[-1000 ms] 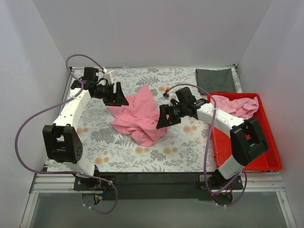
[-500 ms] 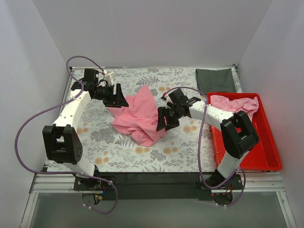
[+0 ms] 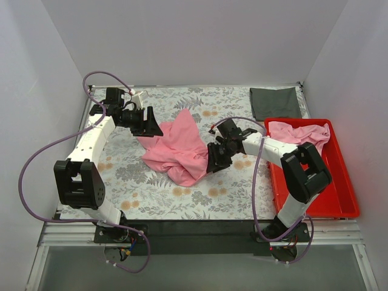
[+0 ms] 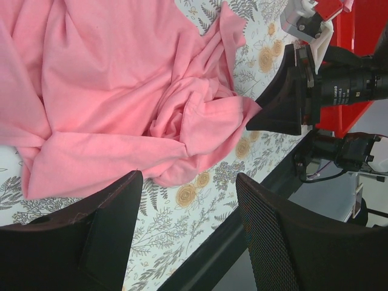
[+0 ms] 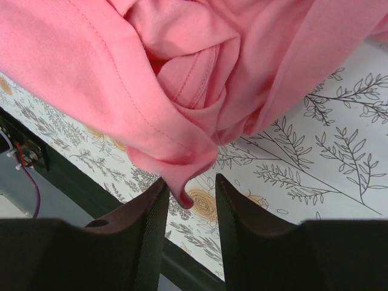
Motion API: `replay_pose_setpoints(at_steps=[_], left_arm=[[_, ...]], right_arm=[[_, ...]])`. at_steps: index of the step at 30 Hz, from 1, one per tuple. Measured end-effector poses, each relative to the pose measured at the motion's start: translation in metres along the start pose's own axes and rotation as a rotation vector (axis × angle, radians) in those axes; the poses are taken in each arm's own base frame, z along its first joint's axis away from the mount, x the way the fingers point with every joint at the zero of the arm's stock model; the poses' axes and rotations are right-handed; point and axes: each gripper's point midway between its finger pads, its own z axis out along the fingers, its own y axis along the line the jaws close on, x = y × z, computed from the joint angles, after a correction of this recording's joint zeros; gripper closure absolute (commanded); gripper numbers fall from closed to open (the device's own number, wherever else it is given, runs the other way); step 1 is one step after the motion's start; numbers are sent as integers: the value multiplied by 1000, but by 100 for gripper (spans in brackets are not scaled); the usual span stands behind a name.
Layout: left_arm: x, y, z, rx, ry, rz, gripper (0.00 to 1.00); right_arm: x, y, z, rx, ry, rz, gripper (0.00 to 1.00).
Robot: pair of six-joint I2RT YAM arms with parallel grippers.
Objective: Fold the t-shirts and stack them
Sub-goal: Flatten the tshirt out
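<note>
Round the edges first: a dark grey folded cloth (image 3: 276, 102) lies flat in the far right corner of the floral-print table (image 3: 236, 188), just behind a red plastic tray (image 3: 339, 182) that runs down the right side. Bunched up in the far end of that tray is a second pink t-shirt (image 3: 303, 134), with a bit of it riding up at the tray's left wall. The right arm's elbow hangs over the near-left part of the tray and hides some of it in the top view, and its forearm reaches left across the tray wall toward the middle. The main thing, a crumpled light-pink t-shirt (image 3: 176, 151), sits in a heap mid-table between the two grippers, with a pointy flap toward the far side and a lumpy wad of folds toward the near side. The left gripper (image 3: 150, 123) hovers right at the heap's far-left edge, jaws spread wide with nothing between them; its wrist cam looks over the pink fabric to the other gripper on the opposite side. The right gripper (image 3: 215, 159) is at the heap's near-right edge, its fingers drawn close on either side of a hemmed fold tip that pokes down between them. A sliver of table print shows beside that tip, so honestly I can't tell if it's actually pinching the fabric or just bracketing it.
</note>
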Motion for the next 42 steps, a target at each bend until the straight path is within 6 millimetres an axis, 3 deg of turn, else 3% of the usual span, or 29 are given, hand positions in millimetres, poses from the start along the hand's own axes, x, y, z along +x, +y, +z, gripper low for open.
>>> replay_pose_setpoints(at_steps=[9, 16, 19, 30, 34, 36, 37, 39, 42], left_arm=[[5, 4, 3, -1, 6, -8, 38], [5, 5, 3, -1, 6, -7, 38], [5, 5, 4, -1, 6, -7, 38], [6, 6, 4, -1, 5, -8, 38], [10, 10, 5, -4, 14, -21, 38], [12, 11, 6, -5, 17, -27, 38], [12, 12, 5, -7, 16, -30, 38], [11, 13, 5, -9, 14, -32, 38], [10, 16, 4, -20, 9, -34, 38]], right_arm=[[-11, 1, -11, -63, -42, 40, 53], [-14, 16, -15, -150, -36, 59, 35], [-15, 19, -16, -162, -39, 60, 34], [-15, 13, -8, -144, -23, 99, 50], [-15, 12, -7, -143, -21, 104, 67], [-16, 11, -8, -143, -24, 107, 81], [-17, 10, -8, -143, -26, 108, 93], [-17, 6, -10, -144, -31, 117, 99], [-14, -2, -15, -144, -42, 131, 99]])
